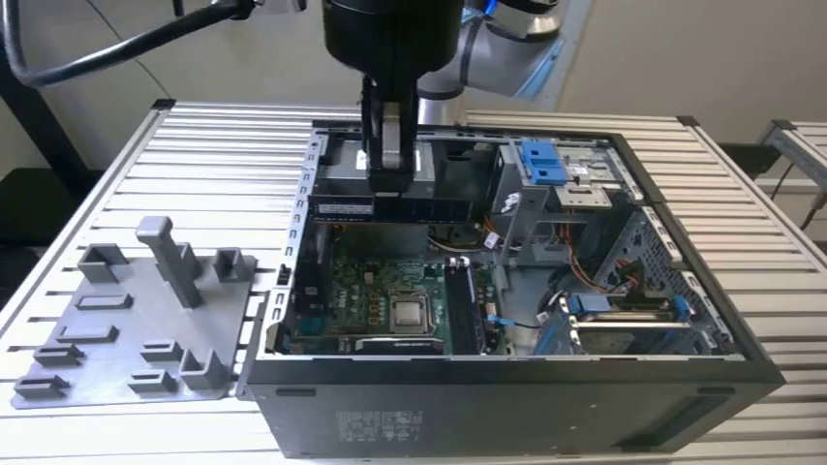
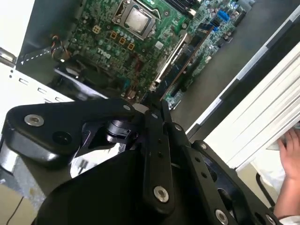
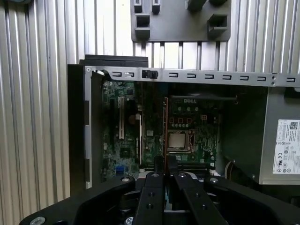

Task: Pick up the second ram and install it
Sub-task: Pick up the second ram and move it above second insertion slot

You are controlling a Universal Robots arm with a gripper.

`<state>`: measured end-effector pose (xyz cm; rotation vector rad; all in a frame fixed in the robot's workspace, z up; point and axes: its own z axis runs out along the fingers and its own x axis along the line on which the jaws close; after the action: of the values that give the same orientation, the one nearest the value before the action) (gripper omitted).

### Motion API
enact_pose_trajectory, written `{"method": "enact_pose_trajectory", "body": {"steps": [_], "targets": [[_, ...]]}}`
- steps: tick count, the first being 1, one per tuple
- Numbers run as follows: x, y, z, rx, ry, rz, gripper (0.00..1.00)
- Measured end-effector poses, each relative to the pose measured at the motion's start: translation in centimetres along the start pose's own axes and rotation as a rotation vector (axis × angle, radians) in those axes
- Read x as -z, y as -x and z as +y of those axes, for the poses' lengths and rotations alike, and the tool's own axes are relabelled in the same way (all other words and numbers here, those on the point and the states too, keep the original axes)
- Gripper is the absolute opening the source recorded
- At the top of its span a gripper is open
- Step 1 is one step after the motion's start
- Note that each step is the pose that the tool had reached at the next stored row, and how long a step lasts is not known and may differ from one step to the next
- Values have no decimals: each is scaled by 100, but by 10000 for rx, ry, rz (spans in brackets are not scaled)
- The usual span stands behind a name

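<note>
My gripper [image 1: 387, 190] hangs over the far end of the open computer case [image 1: 672, 320] and is shut on the second ram [image 1: 437, 209]. The ram is a long dark stick with a pale label, held level by its middle, above the green motherboard [image 1: 368, 286] and apart from it. In the first wrist view the ram [image 3: 165, 124] appears edge-on as a thin brown line running out from the gripper [image 3: 165, 161] over the board. In the second wrist view the gripper [image 2: 153, 101] points down at the motherboard [image 2: 108, 42].
A grey fixture plate [image 1: 123, 329] with upright posts lies on the slatted table at the exterior view's left of the case. The processor socket [image 1: 411, 312] and long black slots [image 1: 463, 310] sit on the board. A person's hand [image 2: 288, 154] rests beyond the case.
</note>
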<state>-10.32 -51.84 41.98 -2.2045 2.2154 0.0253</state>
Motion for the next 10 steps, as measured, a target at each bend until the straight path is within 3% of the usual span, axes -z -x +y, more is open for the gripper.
{"method": "enact_pose_trajectory", "body": {"steps": [10], "targets": [[0,2,-364,0,2,0,14]]}}
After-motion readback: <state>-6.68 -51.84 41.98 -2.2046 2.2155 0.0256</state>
